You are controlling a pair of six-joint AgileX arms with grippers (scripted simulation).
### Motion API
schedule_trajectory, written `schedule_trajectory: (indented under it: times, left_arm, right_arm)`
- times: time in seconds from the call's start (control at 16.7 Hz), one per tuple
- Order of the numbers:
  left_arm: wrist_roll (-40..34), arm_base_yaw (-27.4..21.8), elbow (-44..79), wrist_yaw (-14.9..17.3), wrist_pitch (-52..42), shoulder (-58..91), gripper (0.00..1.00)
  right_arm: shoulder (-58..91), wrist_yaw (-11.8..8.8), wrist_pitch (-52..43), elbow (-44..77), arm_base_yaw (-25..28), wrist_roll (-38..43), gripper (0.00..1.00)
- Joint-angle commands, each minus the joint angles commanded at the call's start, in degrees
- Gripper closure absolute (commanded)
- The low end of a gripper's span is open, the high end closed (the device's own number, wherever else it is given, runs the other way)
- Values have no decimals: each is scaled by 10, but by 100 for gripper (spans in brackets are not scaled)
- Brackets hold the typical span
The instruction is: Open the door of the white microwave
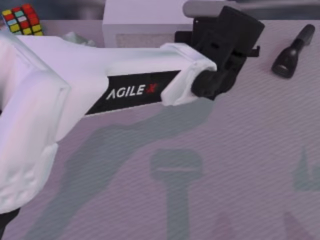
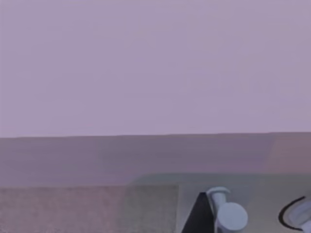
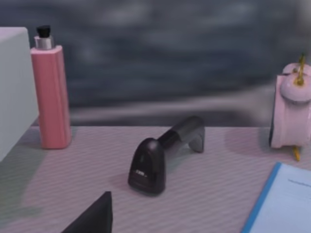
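Observation:
The white microwave stands at the far middle of the table, its door with the grey mesh window facing me. My left arm reaches across from the left, and its black gripper covers the right part of the microwave's front. In the left wrist view the mesh window is close. One black finger presses against the door's silver handle, and the gripper is shut on it. A round knob shows beside it. My right gripper is out of the top view and open, with one finger showing.
A Rubik's cube lies at the far left. A black handheld scanner lies on the table right of the microwave. The right wrist view also shows a pink bottle beside the microwave's side, a pink clock-like object and a blue-edged pad.

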Motion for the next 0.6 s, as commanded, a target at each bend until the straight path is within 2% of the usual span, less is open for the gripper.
schedule_trajectory:
  times: [0.12,0.18,0.36,0.6]
  left_arm:
    - [0,0,0,0,0,0,100]
    - [1,-33,-27,-2,-2,-8,100]
    - [-4,-32,-8,4,-22,1,100]
    - [-32,-25,84,35,-129,40,100]
  right_arm:
    - [0,0,0,0,0,0,0]
    - [0,0,0,0,0,0,0]
    - [0,0,0,0,0,0,0]
    - [0,0,0,0,0,0,0]
